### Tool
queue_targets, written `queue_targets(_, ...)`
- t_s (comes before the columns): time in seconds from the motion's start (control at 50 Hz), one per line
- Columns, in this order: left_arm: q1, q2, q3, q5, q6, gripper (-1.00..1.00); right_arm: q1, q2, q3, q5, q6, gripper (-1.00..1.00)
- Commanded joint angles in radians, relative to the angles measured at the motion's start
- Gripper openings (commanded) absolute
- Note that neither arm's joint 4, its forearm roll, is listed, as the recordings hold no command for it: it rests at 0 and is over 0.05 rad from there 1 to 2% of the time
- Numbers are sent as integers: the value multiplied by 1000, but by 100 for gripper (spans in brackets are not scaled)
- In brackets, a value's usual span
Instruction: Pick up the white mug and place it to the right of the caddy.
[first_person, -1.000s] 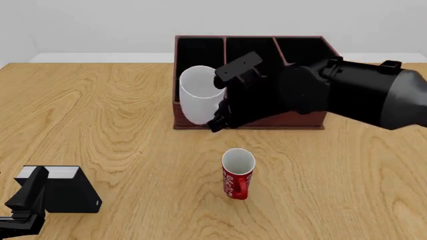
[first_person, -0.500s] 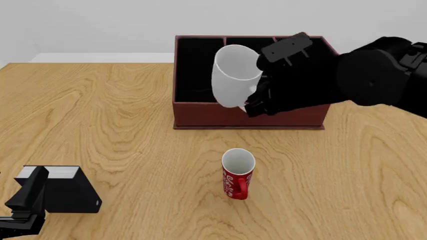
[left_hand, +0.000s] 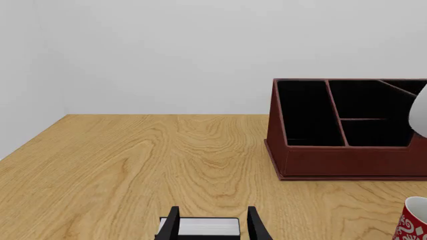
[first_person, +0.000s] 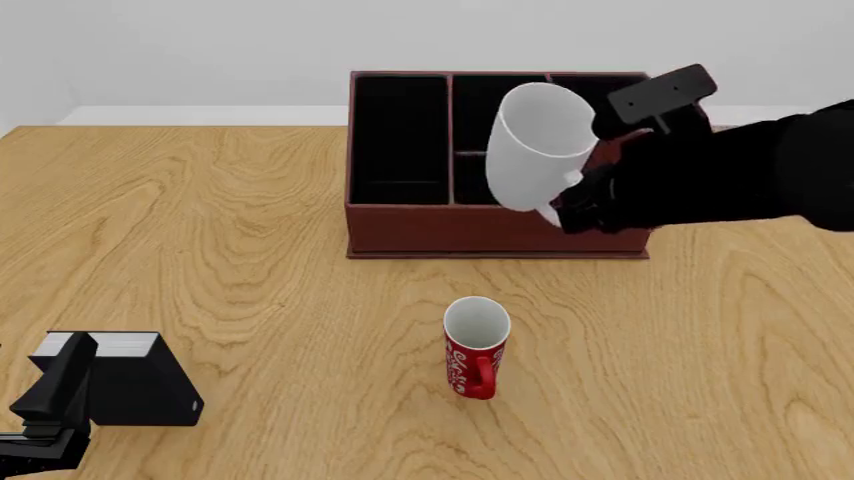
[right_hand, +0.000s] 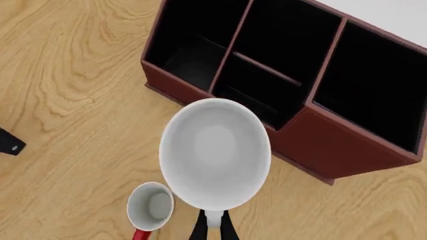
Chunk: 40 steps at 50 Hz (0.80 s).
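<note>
Large dark red-brown compartmented caddy (first_person: 498, 215) at table's far middle. Plain glossy white mug (first_person: 537, 145) airborne, tilted, over caddy front; carry step. Right gripper (right_hand: 212, 226) jaws pinch its handle. Left gripper (left_hand: 212, 223) jaws spread, idle. Next, likely: rightward past caddy, lower.

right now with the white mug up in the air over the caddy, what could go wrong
1. The right gripper seems to pinch the white mug only at its handle; the tilted mug might swing or slip.
2. It hangs above the caddy, so a drop could land it in a compartment, or it could clip the caddy's wall if lowered early.
3. The red mug stands upright in front; a fall could topple it.
</note>
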Motion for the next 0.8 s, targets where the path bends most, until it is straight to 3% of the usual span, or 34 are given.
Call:
queue_targets(0.02, 0, 0, 0, 0, 0, 100, -73, -81, 61, 8, 7, -100)
queue_targets(0.22, 0, 0, 0, 0, 0, 100, -120, -129, 123, 4, 18, -100)
queue_targets(0.66, 0, 0, 0, 0, 0, 100, -272, -263, 217, 48, -16, -100)
queue_targets(0.8, 0, 0, 0, 0, 0, 100, -291, -289, 235, 52, 10, -100)
